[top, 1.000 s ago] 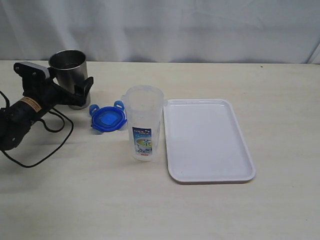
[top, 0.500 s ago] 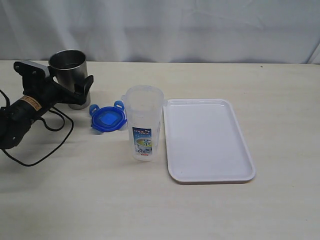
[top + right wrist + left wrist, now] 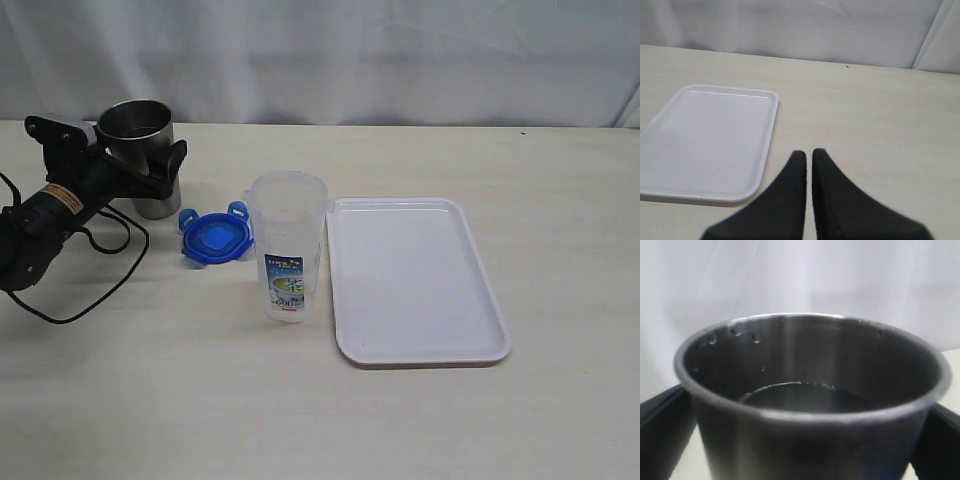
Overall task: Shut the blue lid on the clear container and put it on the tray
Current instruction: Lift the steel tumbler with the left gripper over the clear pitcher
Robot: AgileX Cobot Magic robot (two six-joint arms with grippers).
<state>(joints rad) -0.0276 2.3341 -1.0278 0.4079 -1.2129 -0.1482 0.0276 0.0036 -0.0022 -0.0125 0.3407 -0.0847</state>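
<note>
the right pincer [image 3: 809, 152] is out of the exterior view. its own camera shows it clenched on nothing, the two black fingers closed to a thin slit above the pale desk [image 3: 200, 400]. the white tray [image 3: 710, 140] sits apart from its tips, not touching them.

on the desk the tray's near edge comes closest, on the right half, and nothing lies on it. just left of the tray, with a narrow gap between them, the clear container [image 3: 287, 250] stands upright. it has no lid, and its blue-and-white label faces near. a little farther back and just left of the container, the blue lid [image 3: 212, 238] lies flat on the desk with its flaps spread out.

a black cable [image 3: 100, 290] loops on the desk at the near left. beyond the lid and to its left is the left pincer [image 3: 145, 172], released and spread wide, with a steel cup [image 3: 140, 140] standing between its fingers [image 3: 660, 430]. i cannot tell whether they press on the cup. the lid lies near the right-hand finger but apart from it, on its near right, and the container stands farther right again. a white curtain [image 3: 400, 60] closes the far side.
</note>
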